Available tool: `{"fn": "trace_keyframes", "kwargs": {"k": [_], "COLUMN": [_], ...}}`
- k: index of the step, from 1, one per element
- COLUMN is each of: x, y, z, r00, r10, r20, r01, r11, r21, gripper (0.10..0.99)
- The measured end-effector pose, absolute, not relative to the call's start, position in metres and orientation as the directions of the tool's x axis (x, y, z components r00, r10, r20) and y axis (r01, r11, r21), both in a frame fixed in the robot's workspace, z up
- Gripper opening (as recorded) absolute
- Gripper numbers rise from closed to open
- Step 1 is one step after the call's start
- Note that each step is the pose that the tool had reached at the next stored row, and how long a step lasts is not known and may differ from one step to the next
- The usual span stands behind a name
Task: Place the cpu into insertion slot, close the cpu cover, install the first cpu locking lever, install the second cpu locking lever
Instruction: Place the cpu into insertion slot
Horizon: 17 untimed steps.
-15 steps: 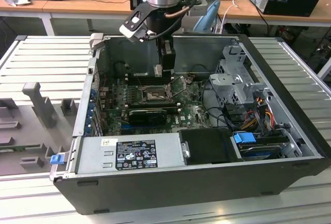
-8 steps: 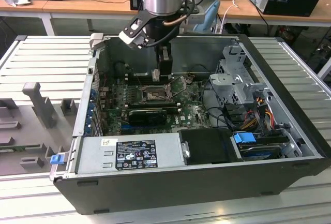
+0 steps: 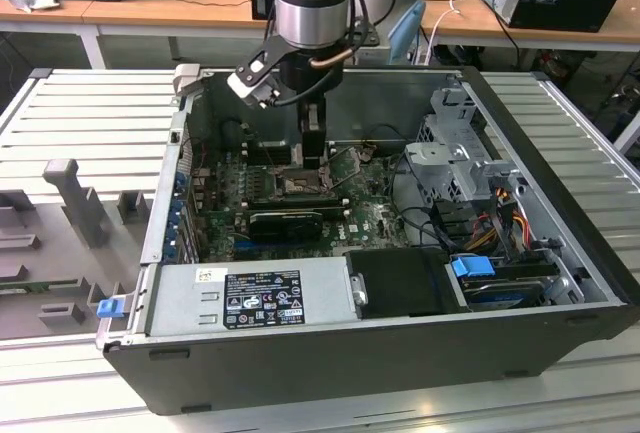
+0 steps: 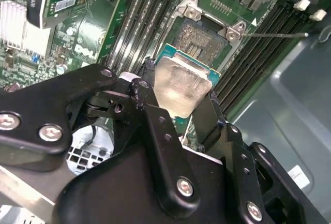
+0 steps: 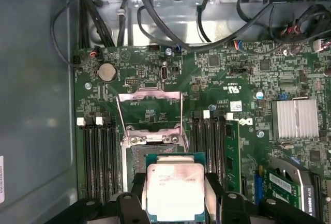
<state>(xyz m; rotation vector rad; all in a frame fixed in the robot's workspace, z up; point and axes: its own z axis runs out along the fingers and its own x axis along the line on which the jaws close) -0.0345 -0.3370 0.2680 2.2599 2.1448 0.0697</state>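
Cpu (image 5: 176, 190) held flat, metal top upward, clamped between the fingers (image 5: 216, 193) over the insertion slot (image 4: 199, 40)

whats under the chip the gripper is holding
The open socket on the green board. One part of it shows past the edge of the chip, which the gripper holds. The rest of the socket is covered by the chip.

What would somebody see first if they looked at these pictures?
The shiny silver cpu grabs the eye, pinched in the black claw close over the slot on the green board. Right by the slot, the cover stands flipped open. All of it sits inside a big open computer case in the middle of the exterior view.
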Motion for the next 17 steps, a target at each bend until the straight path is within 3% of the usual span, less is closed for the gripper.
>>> {"fn": "trace_keyframes", "kwargs": {"k": [13, 17], "x": [-0.038, -0.039], "y": [-0.334, -0.333], "z": [0.236, 0.23], "r00": [0.082, 0.0], "r10": [0.997, 1.0], "r20": [0.015, 0.018], "r01": [0.995, 0.999], "r11": [-0.083, -0.001], "r21": [0.047, 0.047], "gripper": [0.533, 0.533]}}
